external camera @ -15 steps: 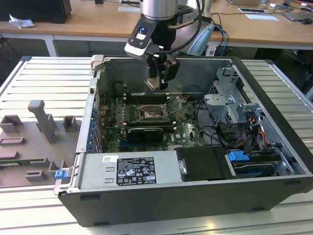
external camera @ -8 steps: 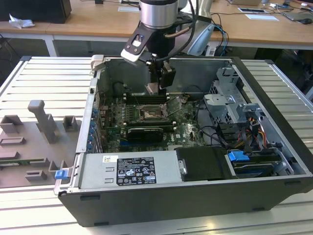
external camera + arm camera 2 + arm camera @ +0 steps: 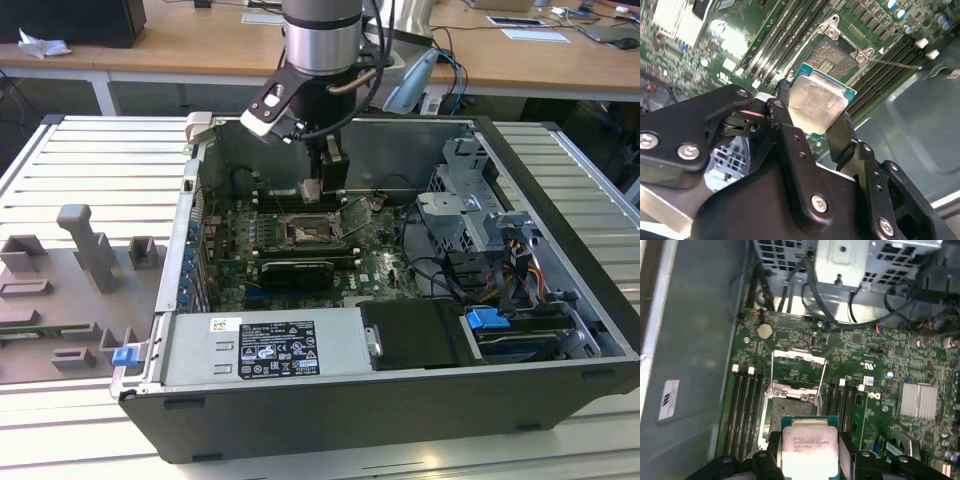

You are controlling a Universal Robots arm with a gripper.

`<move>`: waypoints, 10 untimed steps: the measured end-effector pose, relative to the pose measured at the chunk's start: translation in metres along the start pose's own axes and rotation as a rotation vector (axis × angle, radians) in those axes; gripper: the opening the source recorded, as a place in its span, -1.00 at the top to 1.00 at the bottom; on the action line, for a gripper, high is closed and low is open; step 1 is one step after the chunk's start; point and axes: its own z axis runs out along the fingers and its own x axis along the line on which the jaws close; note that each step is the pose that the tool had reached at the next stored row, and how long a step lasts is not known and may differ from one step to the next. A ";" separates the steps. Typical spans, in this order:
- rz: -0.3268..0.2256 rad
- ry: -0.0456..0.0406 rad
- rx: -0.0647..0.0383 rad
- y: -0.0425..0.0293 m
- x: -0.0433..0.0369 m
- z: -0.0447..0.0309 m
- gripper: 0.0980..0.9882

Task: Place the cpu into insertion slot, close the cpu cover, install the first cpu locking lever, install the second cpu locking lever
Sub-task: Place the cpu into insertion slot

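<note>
— Wooden desks (image 3: 200,40) line the back of the room, and a ribbed metal table (image 3: 90,160) carries an open computer case (image 3: 330,420). Where's the arm?

— It reaches down into the case from above. Its gripper (image 3: 312,190) hangs over the green motherboard (image 3: 380,265).

— And the fingers?

— They pinch the cpu (image 3: 807,442) by two opposite edges. In both wrist views the black fingers (image 3: 785,120) press against its sides, with the silvery face turned up toward the cameras.

— So where's the insertion slot?

— The insertion slot (image 3: 790,408) lies on the board below the chip, and the two are apart. The cpu is not seated. In the first wrist view the chip overlaps the socket's nearer edge, and in the exterior view it hangs just above the socket.

— The cpu cover?

— The cpu cover (image 3: 799,355) stands open on the far side of the socket from the gripper, leaving the contacts bare.

— What crowds the spot?

— Long black memory slots (image 3: 742,410) run along both sides of the socket. A thin wire lever (image 3: 892,63) juts out from one socket corner. Past the cover sits a coin cell (image 3: 764,330), with a finned heat sink (image 3: 917,400) off to one side. Black cables (image 3: 810,295) loop near the drive cage (image 3: 465,195). A labelled power supply (image 3: 265,350) fills the case's front, and grey fixture blocks (image 3: 85,250) sit on the table at the exterior view's left.
</note>
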 end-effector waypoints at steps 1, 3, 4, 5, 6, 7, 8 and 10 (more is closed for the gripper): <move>0.031 -0.0027 -0.001 -0.0003 -0.0001 0.0031 0.00; 0.069 -0.0060 -0.001 -0.0006 -0.0001 0.0069 0.00; 0.098 -0.0086 -0.002 -0.0008 -0.0002 0.0098 0.00; 0.148 -0.0129 -0.003 -0.0013 -0.0003 0.0147 0.00; 0.174 -0.0152 -0.003 -0.0015 -0.0003 0.0174 0.00; 0.187 -0.0162 -0.003 -0.0018 -0.0001 0.0204 0.00; 0.188 -0.0163 -0.004 -0.0019 0.0002 0.0223 0.00; 0.188 -0.0163 -0.004 -0.0022 0.0011 0.0266 0.00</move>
